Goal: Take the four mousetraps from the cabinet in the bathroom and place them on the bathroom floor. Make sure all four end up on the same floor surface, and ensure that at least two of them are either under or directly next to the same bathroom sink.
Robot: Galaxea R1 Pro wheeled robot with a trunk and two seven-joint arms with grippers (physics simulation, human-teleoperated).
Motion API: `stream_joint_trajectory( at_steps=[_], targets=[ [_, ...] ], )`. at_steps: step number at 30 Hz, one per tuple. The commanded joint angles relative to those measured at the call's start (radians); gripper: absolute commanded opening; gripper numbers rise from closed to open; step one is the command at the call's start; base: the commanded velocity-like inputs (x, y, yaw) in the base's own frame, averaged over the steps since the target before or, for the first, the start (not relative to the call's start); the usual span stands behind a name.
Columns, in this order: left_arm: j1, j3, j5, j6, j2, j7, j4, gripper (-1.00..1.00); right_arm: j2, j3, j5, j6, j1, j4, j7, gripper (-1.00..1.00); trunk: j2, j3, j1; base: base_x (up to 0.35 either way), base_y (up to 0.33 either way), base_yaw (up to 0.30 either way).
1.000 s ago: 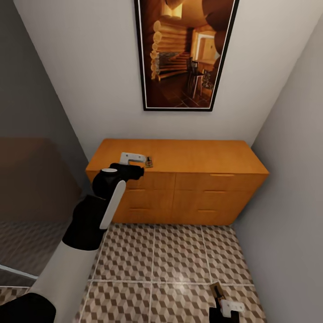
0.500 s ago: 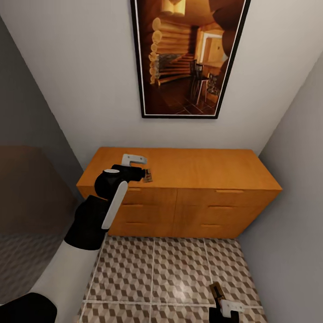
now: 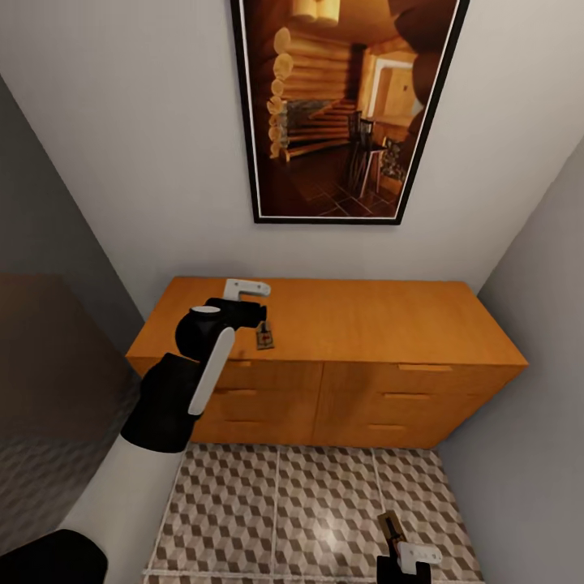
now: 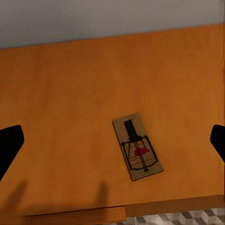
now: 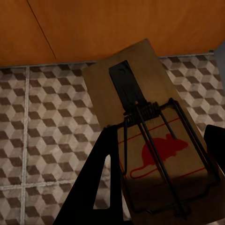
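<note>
One mousetrap (image 3: 264, 334) (image 4: 137, 146), tan with a dark spring bar and a red spot, lies flat on top of the orange-brown cabinet (image 3: 389, 324) (image 4: 61, 93), near its front edge. My left gripper (image 3: 251, 316) (image 4: 112, 143) hovers just above it, open, one black fingertip far to each side of the trap. High over the bathroom floor (image 3: 324, 503) (image 5: 42, 117), my right gripper (image 3: 403, 553) (image 5: 159, 178) is shut on another mousetrap (image 3: 390, 527) (image 5: 150, 136), which sticks out forward from between the fingers. The sink is out of view.
The cabinet fills a narrow alcove between a grey left wall (image 3: 57, 203) and a grey right wall (image 3: 535, 365). A framed picture (image 3: 341, 105) hangs above it. The drawer fronts (image 3: 381, 397) are closed. Patterned tiles run in front of the cabinet.
The whole head picture has shifted, so the camera moved: the cabinet now sits lower and larger. Against the cabinet top, my left gripper has moved forward, toward the back wall. The right gripper keeps its trap.
</note>
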Motion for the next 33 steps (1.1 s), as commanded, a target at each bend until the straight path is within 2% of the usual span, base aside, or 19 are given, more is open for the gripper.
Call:
stream_joint_trajectory(
  at_steps=[1,13,19,22,25,26,30,33],
  targets=[
    [-0.001,-0.001,0.010,0.003,-0.003,0.011,-0.001,1.00,0.001,0.006,-0.010,-0.003,-0.001,0.001,0.000,-1.00,-0.002,-0.002,0.001,0.017,0.000,0.000],
    [0.000,0.002,0.009,-0.011,-0.014,0.028,-0.003,1.00,0.001,0.006,-0.010,-0.003,-0.001,0.001,0.000,-1.00,-0.002,-0.002,0.001,0.004,0.000,0.000],
    [0.001,0.002,0.012,-0.026,-0.021,0.113,-0.002,1.00,0.001,0.006,-0.010,-0.003,-0.001,0.001,0.000,-1.00,-0.002,-0.002,0.001,0.000,0.000,0.000],
    [0.002,0.002,0.026,-0.048,-0.022,0.154,-0.001,1.00,0.001,0.006,-0.010,-0.003,-0.001,0.001,0.000,-1.00,-0.002,-0.002,0.001,0.000,0.000,0.000],
    [0.011,0.002,0.073,-0.092,-0.022,0.194,0.002,1.00,0.001,0.006,-0.010,-0.002,-0.001,0.001,0.000,-1.00,-0.002,-0.002,0.001,0.000,0.000,0.000],
    [0.017,0.002,0.105,-0.113,-0.023,0.212,0.004,1.00,0.001,0.006,-0.010,-0.002,-0.001,0.001,0.000,-1.00,-0.002,-0.002,0.001,0.000,0.000,0.000],
    [0.035,0.000,0.189,-0.158,-0.023,0.288,0.020,1.00,0.001,0.006,-0.010,-0.001,-0.001,0.001,0.000,-1.00,-0.002,-0.002,0.001,0.000,0.000,0.000],
    [0.042,-0.002,0.230,-0.197,-0.023,0.354,0.044,1.00,0.001,0.006,-0.010,-0.001,-0.001,0.001,0.000,-1.00,-0.002,-0.002,0.001,0.000,0.000,0.000]
  ],
)
